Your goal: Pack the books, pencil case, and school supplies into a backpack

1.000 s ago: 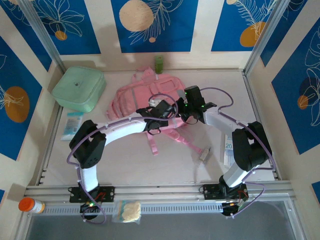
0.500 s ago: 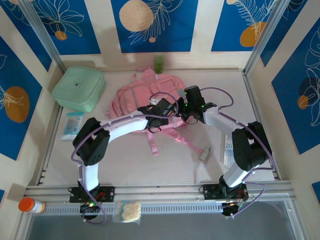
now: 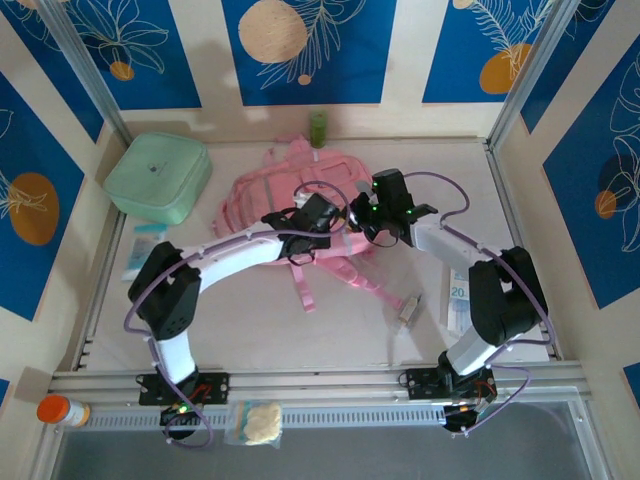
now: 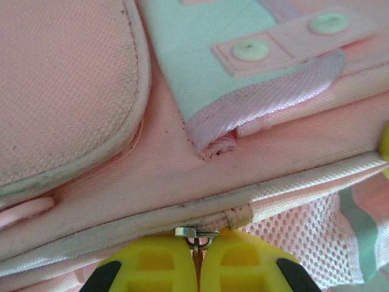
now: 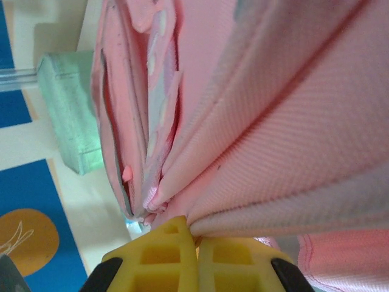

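Two tight grips on the backpack.
We saw the left gripper clamped on its zipper pull, the right gripper pinching a fabric fold.

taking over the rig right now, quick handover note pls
Left gripper: shut on the zipper pull of the backpack.
Right gripper: shut on a fold of the backpack's pink fabric.
Things: the backpack lies mid-table; the clear-grey piece and the white and light-blue packet lie loose on the table by the right arm.
Done: both grips are set on the backpack; the zip looks closed at the pull.
Left: draw the zip open, then load the loose supplies.
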Tool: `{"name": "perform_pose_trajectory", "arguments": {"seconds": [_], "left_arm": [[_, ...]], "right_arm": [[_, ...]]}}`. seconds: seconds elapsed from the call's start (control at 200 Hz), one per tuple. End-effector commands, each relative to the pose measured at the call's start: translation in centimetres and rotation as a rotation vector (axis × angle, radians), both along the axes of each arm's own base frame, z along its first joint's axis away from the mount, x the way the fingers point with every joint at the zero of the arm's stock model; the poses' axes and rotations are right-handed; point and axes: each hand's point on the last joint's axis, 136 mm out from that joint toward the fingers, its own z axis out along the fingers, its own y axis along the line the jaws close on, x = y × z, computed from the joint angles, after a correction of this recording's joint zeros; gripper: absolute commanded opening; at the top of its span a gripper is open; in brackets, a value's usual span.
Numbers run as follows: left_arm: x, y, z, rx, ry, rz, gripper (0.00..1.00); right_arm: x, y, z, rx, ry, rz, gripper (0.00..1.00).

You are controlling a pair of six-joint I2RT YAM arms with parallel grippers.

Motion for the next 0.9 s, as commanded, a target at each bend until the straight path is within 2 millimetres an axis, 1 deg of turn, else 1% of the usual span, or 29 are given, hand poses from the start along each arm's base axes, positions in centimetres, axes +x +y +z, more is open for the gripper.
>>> {"name": "perform_pose_trajectory", "arguments": {"seconds": [0.0,0.08,0.145,0.265,0.335,0.395,0.49,0.52,0.575,0.615,0.66,0.725,0.8,0.845,0.895], "left_arm": [[-1.1,4.6,0.9,0.114,0.027,-0.004,0.00],[-3.0,7.2,-0.8,0.197,0.071,0.008,0.00],[-4.4,8.4,-1.8,0.205,0.093,0.006,0.00],[-5.9,8.8,-2.7,0.173,0.133,-0.010,0.00],[-6.5,8.9,-3.0,0.160,0.158,-0.012,0.00],[-7.1,7.8,-2.8,0.092,0.170,-0.029,0.00],[-7.4,4.4,-1.8,-0.053,0.144,-0.072,0.00],[-7.5,3.4,-1.5,-0.087,0.138,-0.081,0.00],[-7.6,1.8,-1.0,-0.124,0.126,-0.104,0.00],[-7.6,1.3,-1.1,-0.120,0.122,-0.110,0.00],[-7.3,1.3,-1.1,-0.110,0.120,-0.097,0.00],[-6.8,1.5,-0.9,-0.095,0.101,-0.086,0.00],[-6.5,1.1,-0.4,-0.102,0.082,-0.103,0.00],[-6.4,0.7,-0.3,-0.110,0.083,-0.118,0.00],[-6.3,0.2,-0.1,-0.118,0.082,-0.133,0.00]], "right_arm": [[0.1,-1.7,1.7,0.002,-0.039,0.030,0.00],[0.5,-2.3,1.8,0.027,-0.044,0.065,0.00],[0.9,-2.6,1.5,0.029,-0.024,0.095,0.00],[1.7,-2.9,1.2,0.019,-0.029,0.139,0.00],[2.5,-3.7,1.2,-0.007,-0.023,0.139,0.00],[3.8,-4.8,1.3,-0.017,-0.041,0.111,0.00],[6.2,-6.0,1.1,-0.046,-0.049,0.082,0.00],[6.8,-6.0,1.3,-0.044,-0.055,0.090,0.00],[7.7,-5.3,1.5,-0.024,-0.070,0.129,0.00],[8.0,-4.9,1.5,-0.011,-0.065,0.148,0.00],[7.8,-4.5,1.3,0.004,-0.045,0.166,0.00],[6.9,-4.0,1.3,0.029,-0.033,0.185,0.10],[4.7,-3.2,1.1,0.043,-0.022,0.201,0.23],[2.9,-2.5,1.2,0.042,-0.012,0.216,0.32],[1.3,-1.8,1.0,0.041,0.007,0.225,0.38]]}}
